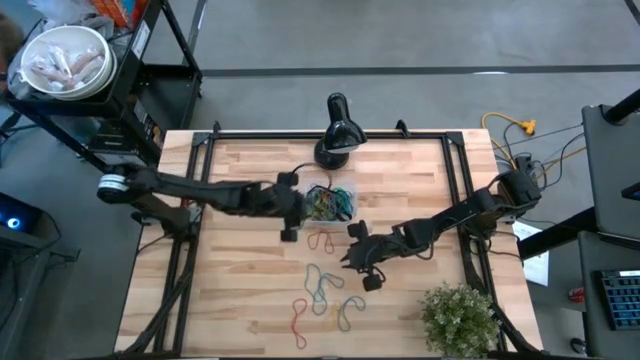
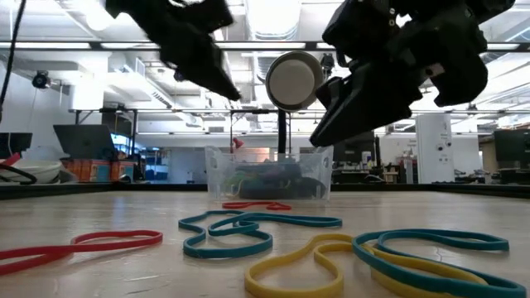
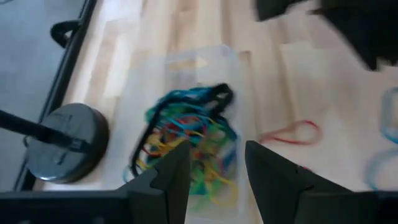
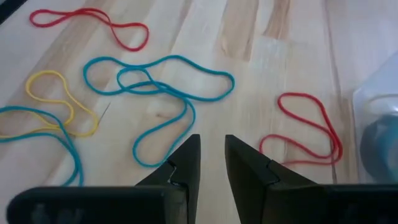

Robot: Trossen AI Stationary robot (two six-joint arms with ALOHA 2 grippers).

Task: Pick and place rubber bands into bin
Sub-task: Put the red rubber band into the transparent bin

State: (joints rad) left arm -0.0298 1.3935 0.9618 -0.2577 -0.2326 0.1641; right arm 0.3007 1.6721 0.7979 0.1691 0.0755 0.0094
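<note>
No readable writing anywhere. Left hand (image 3: 214, 165) hovered over the bin (image 1: 330, 201) near desk (image 1: 240, 290) centre, fingers apart, holding nothing. Right hand (image 4: 211, 163) at 4 o'clock of it, narrow gap, empty. Loose rubber bands (image 1: 322, 292) toward 6 o'clock; bin's tangle hard to separate.

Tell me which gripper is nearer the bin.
Left. The left gripper hangs over the bin at its edge; the right gripper hangs apart from it, over loose bands on the table.

Bin (image 4: 379, 134) cut at 3 o'clock in right wrist view; left wrist view's bands (image 3: 186, 140) blurred.
</note>
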